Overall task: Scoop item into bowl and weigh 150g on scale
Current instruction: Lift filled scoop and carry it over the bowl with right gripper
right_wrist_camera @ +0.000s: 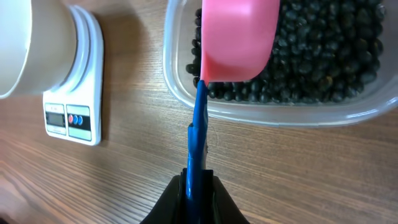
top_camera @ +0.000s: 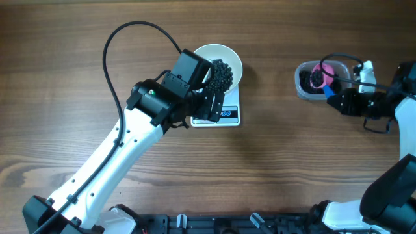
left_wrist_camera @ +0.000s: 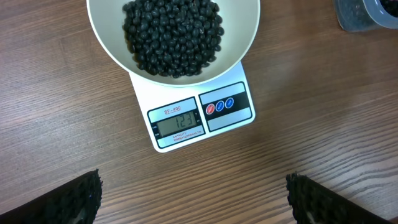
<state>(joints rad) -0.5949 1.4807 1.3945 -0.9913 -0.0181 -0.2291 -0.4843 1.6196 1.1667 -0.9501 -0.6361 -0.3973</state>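
Note:
A white bowl [left_wrist_camera: 249, 37] with a heap of black beans [left_wrist_camera: 172, 34] stands on the white scale [left_wrist_camera: 230, 121], whose display is lit. My left gripper [left_wrist_camera: 194, 196] hovers over the scale and the edge of the bowl, open and empty, fingers [left_wrist_camera: 81, 199] far apart. From overhead, the left gripper [top_camera: 211, 104] partly covers the bowl [top_camera: 224, 52] and scale [top_camera: 229, 114]. My right gripper [right_wrist_camera: 199, 183] is shut on the blue handle [right_wrist_camera: 199, 130] of a pink scoop [right_wrist_camera: 239, 37]. Its cup sits over the beans [right_wrist_camera: 323, 56] in the clear tub [right_wrist_camera: 280, 109].
The clear tub [top_camera: 305, 84] stands at the right of the table, about a hand's width from the scale, with the right gripper [top_camera: 333, 94] at its near right side. The left arm [top_camera: 123, 149] crosses the table diagonally from the front left.

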